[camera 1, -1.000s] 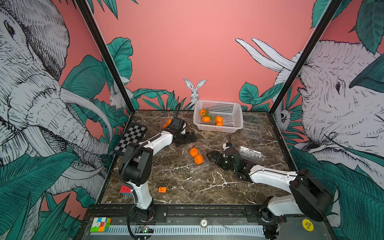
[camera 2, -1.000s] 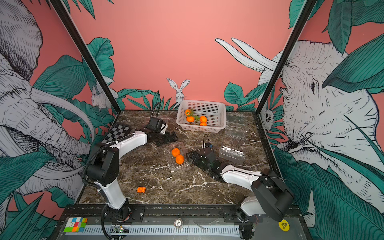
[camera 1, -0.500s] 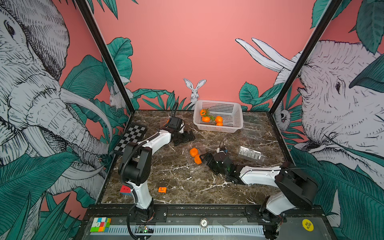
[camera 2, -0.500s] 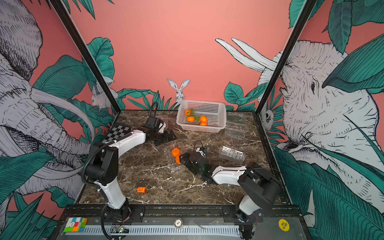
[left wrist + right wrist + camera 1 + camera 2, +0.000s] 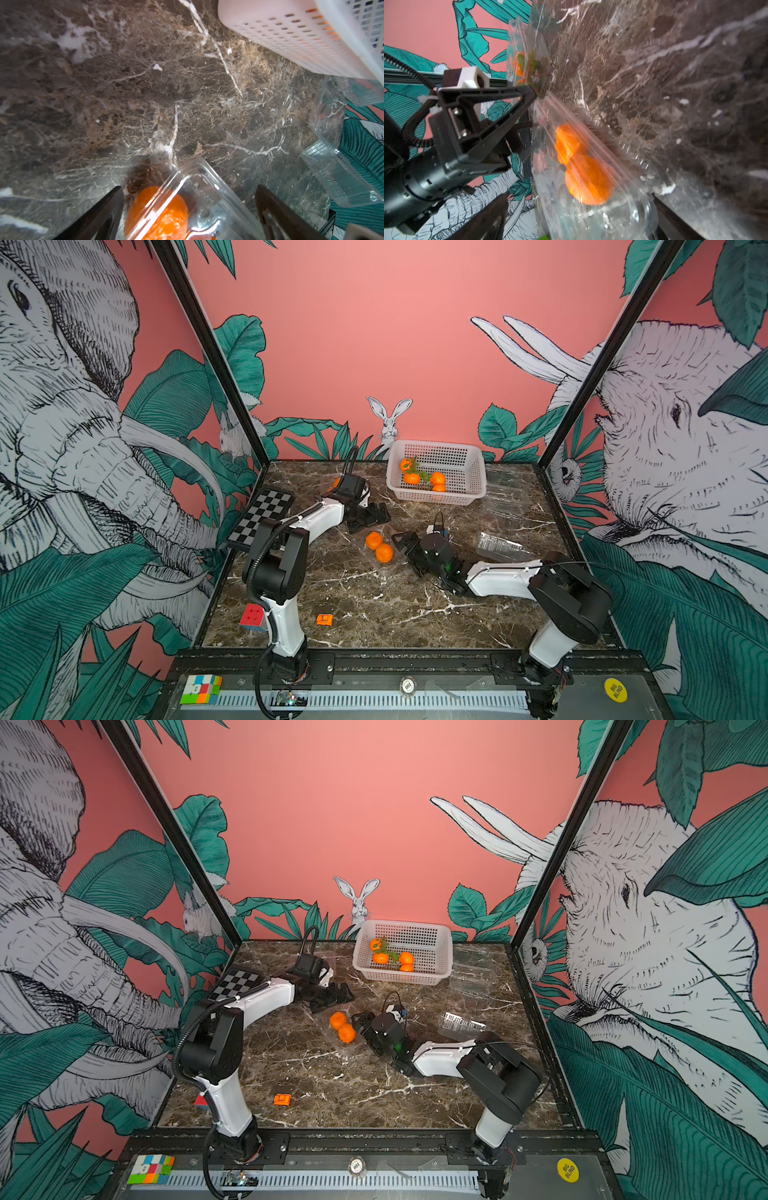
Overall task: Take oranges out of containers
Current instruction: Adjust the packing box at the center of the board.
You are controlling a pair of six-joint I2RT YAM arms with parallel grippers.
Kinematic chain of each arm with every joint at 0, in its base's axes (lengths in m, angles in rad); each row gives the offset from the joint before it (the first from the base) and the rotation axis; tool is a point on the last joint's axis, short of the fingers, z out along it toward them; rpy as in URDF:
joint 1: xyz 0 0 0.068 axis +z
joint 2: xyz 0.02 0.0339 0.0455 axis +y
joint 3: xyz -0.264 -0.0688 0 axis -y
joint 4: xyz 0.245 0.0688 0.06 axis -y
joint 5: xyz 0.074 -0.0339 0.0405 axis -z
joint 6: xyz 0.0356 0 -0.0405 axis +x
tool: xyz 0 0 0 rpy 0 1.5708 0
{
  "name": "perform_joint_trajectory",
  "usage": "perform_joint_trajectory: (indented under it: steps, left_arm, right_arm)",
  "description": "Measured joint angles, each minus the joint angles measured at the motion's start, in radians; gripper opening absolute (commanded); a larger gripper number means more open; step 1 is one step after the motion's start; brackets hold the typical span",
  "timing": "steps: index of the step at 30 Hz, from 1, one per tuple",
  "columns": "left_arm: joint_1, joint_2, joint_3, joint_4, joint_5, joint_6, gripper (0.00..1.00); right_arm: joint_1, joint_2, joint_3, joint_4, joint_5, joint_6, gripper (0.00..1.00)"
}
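A: Status pls. How far is the unpacking?

B: Approx. half, I would say. Already four oranges (image 5: 411,478) lie in the white basket (image 5: 432,498) at the back. Right of it is a flat container (image 5: 505,489), and near the right arm is a ribbed container (image 5: 500,546). Both look empty to me.

A: And what is left?

B: In the middle of the table, two oranges (image 5: 379,546) sit touching each other inside the middle container (image 5: 623,212). Behind the left arm, a far container (image 5: 517,35) has fruit w/ green leaves. How many, I cannot tell.

A: The claws?

B: The left gripper (image 5: 374,517) has its jaws spread wide and holds nothing. In its wrist cam a corner of the middle container is between the fingers. The right gripper (image 5: 405,551) is also wide apart, just beside the two oranges. The end of the container is between its fingers, not pinched as far as I see.

A: Is the lid open?

B: Not sure, the plastic is too transparent. I think steadying or opening this box is the step now. Then 2 fruits go out, and after that the far container.
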Motion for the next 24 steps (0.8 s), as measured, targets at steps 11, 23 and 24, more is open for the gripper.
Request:
perform_joint_trajectory:
  steps: [11,23,24]
  left_arm:
    - [0.001,0.002,0.002,0.007,0.026,-0.002,0.99]
    - [0.001,0.011,-0.003,0.085,0.092,-0.028,0.99]
    - [0.001,0.011,-0.007,0.099,0.098,-0.034,0.99]
  right_arm:
    - [-0.189,0.108,0.176,-0.051,-0.108,-0.087,0.98]
    - [-0.254,-0.063,0.008,-0.122,-0.253,-0.347,0.99]
    - [-0.255,-0.079,-0.008,-0.117,-0.259,-0.361,0.99]
